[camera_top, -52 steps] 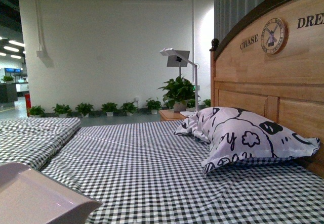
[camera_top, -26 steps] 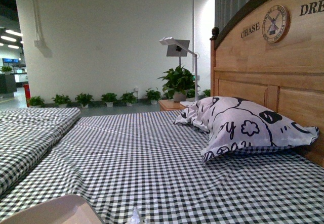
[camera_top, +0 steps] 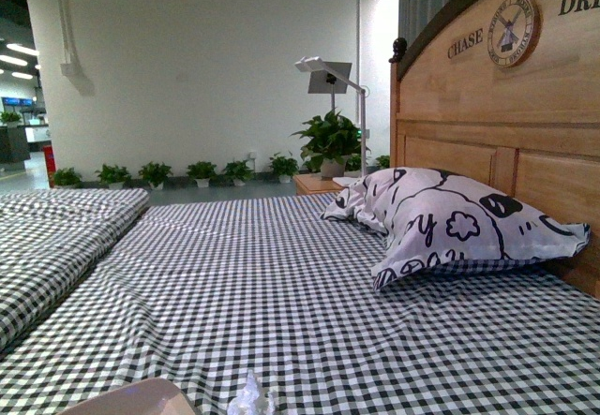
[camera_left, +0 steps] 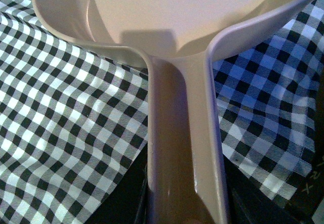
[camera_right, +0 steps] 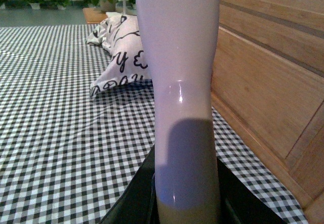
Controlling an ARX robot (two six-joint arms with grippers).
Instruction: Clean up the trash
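Observation:
The trash [camera_top: 249, 397], a small crumpled whitish scrap, lies on the checked bed sheet at the bottom edge of the front view. The pale pinkish dustpan [camera_top: 131, 403] shows just left of it, only its rim in view. In the left wrist view my left gripper [camera_left: 185, 211] is shut on the dustpan's handle [camera_left: 182, 148], the pan [camera_left: 187, 11] reaching out over the sheet. In the right wrist view my right gripper [camera_right: 186, 204] is shut on the brush's white handle [camera_right: 179, 82]; its bristles are out of view.
A black-and-white printed pillow [camera_top: 450, 223] lies against the wooden headboard [camera_top: 506, 134] on the right. A folded checked duvet [camera_top: 47, 237] lies at the left. A nightstand with a plant [camera_top: 328, 148] and lamp stands beyond the bed.
The front view has tilted downward. The dustpan has sunk to the bottom edge of the view and the trash has come into sight beside it.

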